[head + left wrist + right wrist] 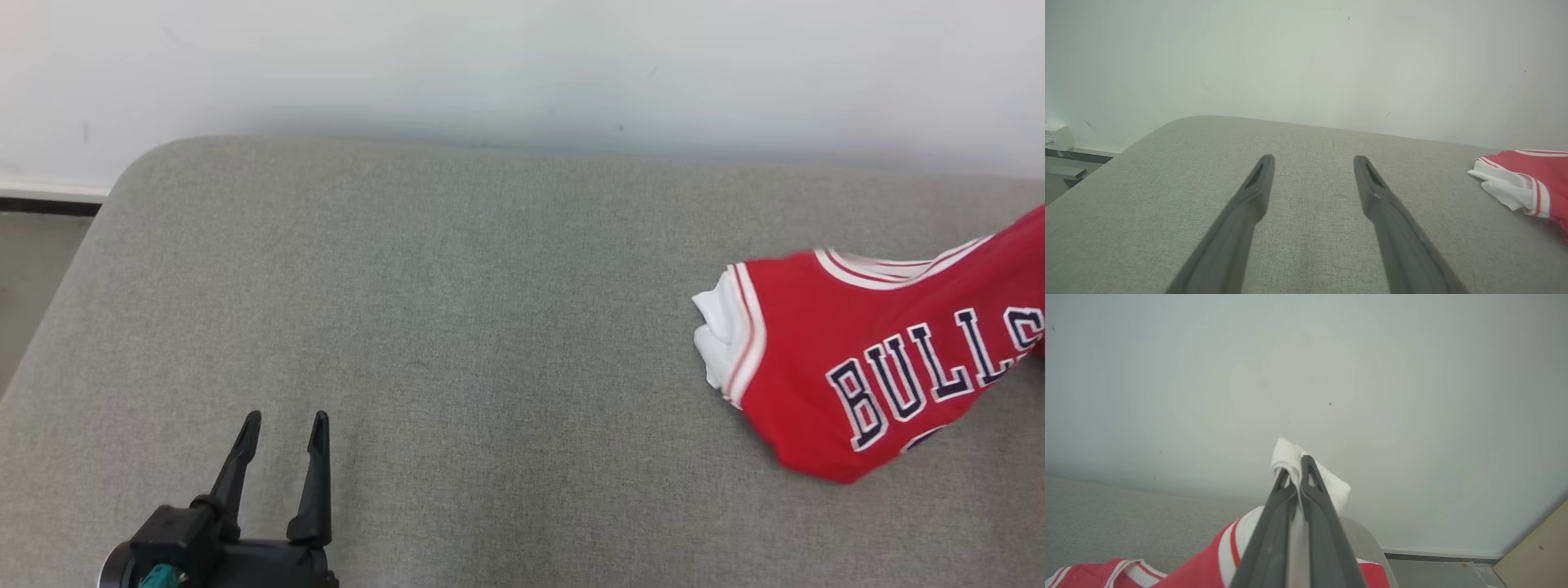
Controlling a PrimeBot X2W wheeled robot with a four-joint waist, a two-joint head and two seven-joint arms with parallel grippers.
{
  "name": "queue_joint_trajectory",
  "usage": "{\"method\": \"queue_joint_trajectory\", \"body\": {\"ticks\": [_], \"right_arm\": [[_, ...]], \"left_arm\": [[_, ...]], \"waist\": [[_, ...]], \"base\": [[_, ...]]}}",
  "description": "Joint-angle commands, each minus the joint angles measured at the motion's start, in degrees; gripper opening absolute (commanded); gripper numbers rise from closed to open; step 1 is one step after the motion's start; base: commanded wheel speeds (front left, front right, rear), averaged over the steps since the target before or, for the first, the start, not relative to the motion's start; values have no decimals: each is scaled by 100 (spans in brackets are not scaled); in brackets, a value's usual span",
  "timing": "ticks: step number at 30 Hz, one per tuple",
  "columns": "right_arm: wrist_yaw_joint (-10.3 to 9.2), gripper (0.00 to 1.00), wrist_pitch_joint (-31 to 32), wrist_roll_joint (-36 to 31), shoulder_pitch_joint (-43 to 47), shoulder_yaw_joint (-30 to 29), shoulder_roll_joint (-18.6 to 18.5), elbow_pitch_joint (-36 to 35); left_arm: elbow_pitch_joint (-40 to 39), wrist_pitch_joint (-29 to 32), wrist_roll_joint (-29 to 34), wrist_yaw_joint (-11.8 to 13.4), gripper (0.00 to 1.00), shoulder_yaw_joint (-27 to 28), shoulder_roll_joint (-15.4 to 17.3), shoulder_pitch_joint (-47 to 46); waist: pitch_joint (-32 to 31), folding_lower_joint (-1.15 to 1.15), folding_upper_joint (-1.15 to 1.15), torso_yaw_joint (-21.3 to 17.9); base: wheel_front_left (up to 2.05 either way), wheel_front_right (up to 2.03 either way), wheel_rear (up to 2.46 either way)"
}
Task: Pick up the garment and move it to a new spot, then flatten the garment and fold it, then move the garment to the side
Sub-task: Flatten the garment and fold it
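Nearest to me, at the lower left of the head view, the left gripper (286, 418) hovered over the grey cushion (490, 327). Its two dark fingers were spread apart with nothing between them, and the left wrist view showed bare fabric through the gap. Further in, at the right edge of the head view, the red jersey (857, 359) lay partly on the cushion. Its white-trimmed end was bunched at the left, and the lettering "BULLS" ran up toward the right edge, where the cloth left the frame. In the right wrist view, the right gripper (1295, 469) had its fingers pressed together on a white fold (1286, 451) of the jersey, raised against the wall — red cloth with white stripes trailed below, along the bottom of the frame. Farthest stood the pale wall (522, 65), with a strip of floor (33, 269) at the far left of the head view and a light wooden panel (1539, 555) at the lower right of the right wrist view.
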Motion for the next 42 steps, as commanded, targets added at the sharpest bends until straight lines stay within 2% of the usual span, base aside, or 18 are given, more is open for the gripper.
{"method": "queue_joint_trajectory", "body": {"ticks": [1,3,8,17,18,19,24,29,34,40,41,42], "right_arm": [[-16,0,-38,-66,-70,-43,-9,-84],[-16,0,-49,-168,-113,-83,50,-253],[-16,0,-47,-393,49,-79,504,-998],[-16,0,39,-727,671,281,1789,-2456],[-16,0,109,-811,802,385,2115,-2610],[-16,0,131,-838,861,427,2259,-2641],[-16,0,165,-1165,1076,820,3004,-2557],[-16,0,96,-1342,1224,1082,3660,-2112],[-16,0,33,-1303,1375,1353,4030,-1407],[-16,0,-13,-1043,1585,1838,4139,-931],[-16,63,-17,-996,1596,1918,4145,-905],[-15,100,-28,-920,1611,2008,4151,-931]], "left_arm": [[-39,-3,23,13,100,45,8,94],[-63,-3,20,13,100,89,5,155],[-104,-3,8,13,100,171,0,276],[-147,-3,-17,30,100,229,-10,290],[-160,-3,-22,37,100,240,-11,274],[-164,-3,-27,37,100,236,-11,265],[-135,-3,-97,86,100,147,-14,203],[-88,-3,-231,136,100,-27,-15,93],[-7,-3,-338,186,100,-185,-14,-17],[23,-3,-416,247,100,-294,-14,-62],[23,-3,-419,273,100,-293,-14,-46],[24,-2,-421,290,100,-292,-13,-32]], "waist": [[-116,0,0,-44],[-174,0,0,-53],[-293,0,0,-78],[-358,0,0,112],[-337,0,0,198],[-322,0,0,247],[-226,0,0,564],[-55,0,0,884],[82,0,0,1119],[117,0,0,1197],[114,0,0,1182],[109,0,0,1160]], "base": [[0,0,0],[0,0,0],[0,0,0],[0,0,0],[0,0,0],[0,0,0],[0,0,0],[0,0,0],[0,0,0],[0,0,0],[0,0,0],[0,0,0]]}}
